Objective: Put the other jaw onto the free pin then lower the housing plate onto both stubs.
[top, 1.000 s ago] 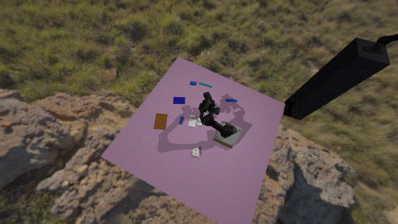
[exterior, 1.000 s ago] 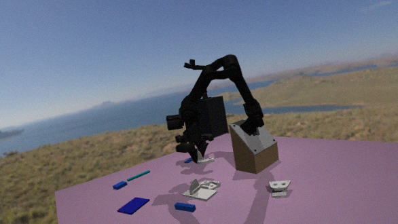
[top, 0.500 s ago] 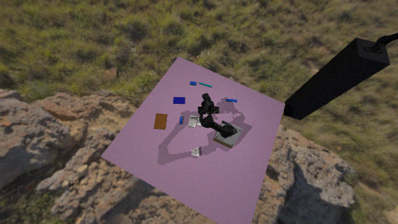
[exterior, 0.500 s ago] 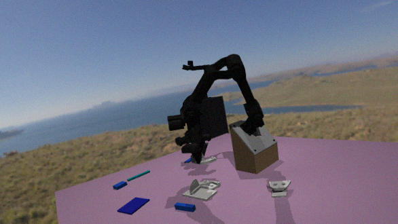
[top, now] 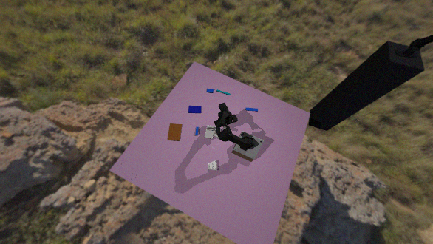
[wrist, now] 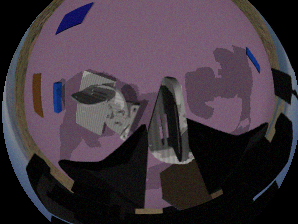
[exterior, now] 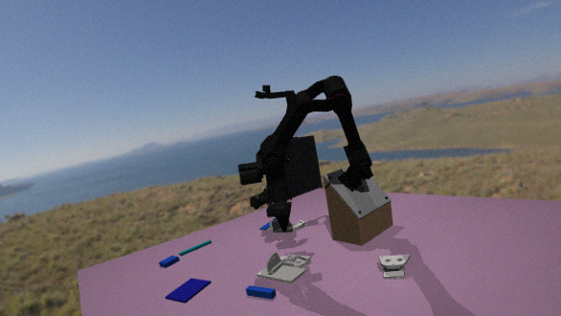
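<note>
The grey base plate (top: 209, 135) (exterior: 283, 274) (wrist: 89, 119) lies flat on the table. One grey jaw (exterior: 274, 264) (wrist: 94, 95) stands on it with its pad upright. The free pin is too small to make out surely. My gripper (wrist: 164, 125) points down and is shut on the other grey jaw (exterior: 301, 224) (wrist: 172, 156), whose toothed end faces the bottom of the wrist view. It holds this jaw above the table, to the right of the base plate in the wrist view, apart from it. The white housing plate (top: 213, 165) (exterior: 393, 262) sits apart, with two holes showing.
The arm's wedge-shaped pedestal (top: 241, 154) (exterior: 347, 221) (wrist: 185, 186) stands near the jaws. A blue block (top: 197, 131) (exterior: 260, 292) (wrist: 58, 97) lies beside the base plate. A dark blue plate (top: 195, 109) (exterior: 188, 290), an orange-brown plate (top: 174, 132) and a teal rod (top: 223, 92) (exterior: 195, 247) lie farther out.
</note>
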Robot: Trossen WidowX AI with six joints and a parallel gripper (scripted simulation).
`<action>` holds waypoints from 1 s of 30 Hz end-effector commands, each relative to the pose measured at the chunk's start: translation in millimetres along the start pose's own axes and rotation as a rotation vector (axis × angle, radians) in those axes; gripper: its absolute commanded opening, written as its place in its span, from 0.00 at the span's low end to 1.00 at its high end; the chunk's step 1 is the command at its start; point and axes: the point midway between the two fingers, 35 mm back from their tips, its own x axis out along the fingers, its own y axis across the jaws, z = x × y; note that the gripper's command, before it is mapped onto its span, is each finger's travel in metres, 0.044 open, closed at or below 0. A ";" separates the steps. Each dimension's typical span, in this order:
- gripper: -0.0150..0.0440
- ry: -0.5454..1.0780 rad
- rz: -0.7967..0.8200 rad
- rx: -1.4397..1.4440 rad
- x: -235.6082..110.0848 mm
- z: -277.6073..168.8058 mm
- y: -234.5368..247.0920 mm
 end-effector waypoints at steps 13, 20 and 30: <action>0.48 0.007 0.007 -0.350 2.2 -12.7 11.0; 0.48 0.008 0.009 -0.500 2.7 -17.2 15.6; 0.48 0.009 0.013 -0.713 3.4 -23.9 21.9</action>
